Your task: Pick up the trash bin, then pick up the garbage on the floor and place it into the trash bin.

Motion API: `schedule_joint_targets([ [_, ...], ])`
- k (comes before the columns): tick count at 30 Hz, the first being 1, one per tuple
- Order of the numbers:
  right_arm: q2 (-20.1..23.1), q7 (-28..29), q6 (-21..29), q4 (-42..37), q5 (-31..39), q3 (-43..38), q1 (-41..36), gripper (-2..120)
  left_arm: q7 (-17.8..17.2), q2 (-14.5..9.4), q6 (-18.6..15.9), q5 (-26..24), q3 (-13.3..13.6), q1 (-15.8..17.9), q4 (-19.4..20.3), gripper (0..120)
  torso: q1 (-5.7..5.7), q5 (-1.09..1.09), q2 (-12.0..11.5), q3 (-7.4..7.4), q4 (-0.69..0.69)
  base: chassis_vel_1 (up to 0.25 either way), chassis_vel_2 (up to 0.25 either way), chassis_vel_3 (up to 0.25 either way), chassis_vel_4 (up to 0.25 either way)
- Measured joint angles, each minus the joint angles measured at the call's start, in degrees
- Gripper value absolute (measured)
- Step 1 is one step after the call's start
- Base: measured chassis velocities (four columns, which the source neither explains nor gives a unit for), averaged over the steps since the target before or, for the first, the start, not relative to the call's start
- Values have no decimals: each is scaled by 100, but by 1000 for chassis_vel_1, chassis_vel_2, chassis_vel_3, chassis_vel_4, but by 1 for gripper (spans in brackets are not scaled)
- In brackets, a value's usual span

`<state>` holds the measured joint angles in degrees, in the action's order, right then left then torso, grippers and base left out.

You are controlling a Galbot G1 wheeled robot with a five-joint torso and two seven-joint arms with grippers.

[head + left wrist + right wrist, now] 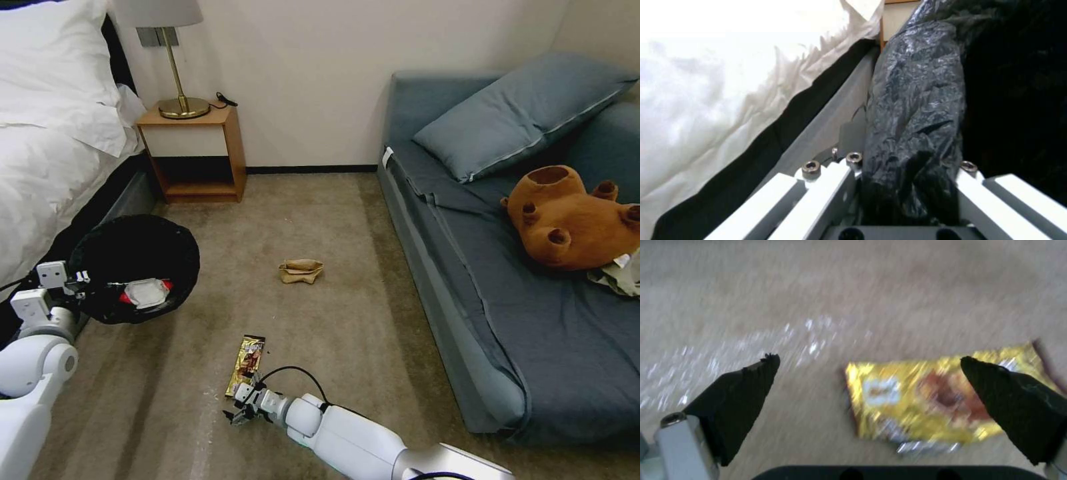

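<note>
Left gripper [67,280] clamped on bin [133,267] rim, by bed [60,153]; in wrist view, fingers [826,186] pinching glossy black liner. Bin pickup done. Red/white packet [147,292] already in bin. Gold-brown wrapper [246,363] flat on carpet, shiny, just ahead of right gripper [239,405], low to floor, fingers [738,400] spread wide, gripping nothing, wrapper between tips. Tan paper bag [301,270] crumpled mid-floor, further right, untouched. Prob. one of three done; wrapper + bag left.
</note>
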<state>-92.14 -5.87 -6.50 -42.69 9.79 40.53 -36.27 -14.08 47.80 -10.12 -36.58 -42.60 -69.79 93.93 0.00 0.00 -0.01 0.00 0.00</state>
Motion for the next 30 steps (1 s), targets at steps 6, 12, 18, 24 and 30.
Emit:
schedule_joint_targets([
  [6,0,86,93,-166,295,-97,335,100,82,-25,39,-43,-46,81,-228,3,0,0,0,0,0,0,0,0,0],
  [12,0,151,270,-178,641,-424,676,100,231,-46,137,-59,-147,108,-518,3,0,0,0,0,0,0,0,0,0],
  [18,0,181,414,-274,966,-776,873,100,345,-65,206,-171,-237,6,-552,3,0,0,0,0,-1,0,0,0,0],
  [24,0,322,599,-645,1246,-935,886,100,370,-2,223,-185,-286,-123,-477,3,0,0,0,0,0,0,0,0,0],
  [30,218,426,809,-1052,1495,-1111,822,100,375,84,227,-188,-345,-228,-388,3,0,1,1,0,1,0,0,0,0],
])
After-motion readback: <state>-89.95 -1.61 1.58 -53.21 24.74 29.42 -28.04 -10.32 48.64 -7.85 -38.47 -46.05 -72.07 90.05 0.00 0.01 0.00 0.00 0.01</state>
